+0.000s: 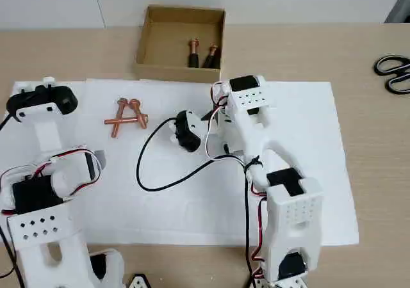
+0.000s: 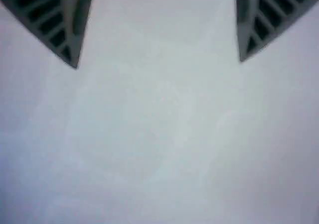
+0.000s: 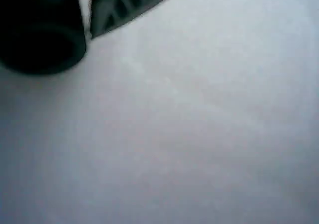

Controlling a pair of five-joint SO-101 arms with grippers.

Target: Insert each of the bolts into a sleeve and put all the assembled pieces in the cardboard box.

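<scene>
Two white arms stand at the near edge of a pale wooden surface (image 1: 57, 51), both over a white paper sheet (image 1: 192, 211) that covers its middle. Left gripper (image 2: 157, 59): at the sheet's left side, pointed down over bare paper, its dark ribbed jaws spread wide with nothing between them. Right gripper (image 1: 187, 131): near the sheet's centre, at the end of an arm that runs out from the near right and bends back toward the left, with a black cable looping over the paper beside it. In the right wrist view a black cylinder (image 3: 40, 35), blunt-ended and much like a sleeve, sits close against this gripper above the paper; whether the jaws pinch it cannot be told. Farther out, between the two grippers, three loose copper bolts (image 1: 125, 115) lie on the sheet in a small crossed heap, touching one another, none in a sleeve. Beyond the sheet's far edge stands the open cardboard box (image 1: 148, 41), square and shallow, on the bare surface. Inside it, toward its right side, are two assembled pieces (image 1: 202, 54), each a copper bolt head showing above a black sleeve, side by side and close together. Black-handled scissors (image 1: 392, 73) lie at the right edge of the surface, well apart from everything else.
</scene>
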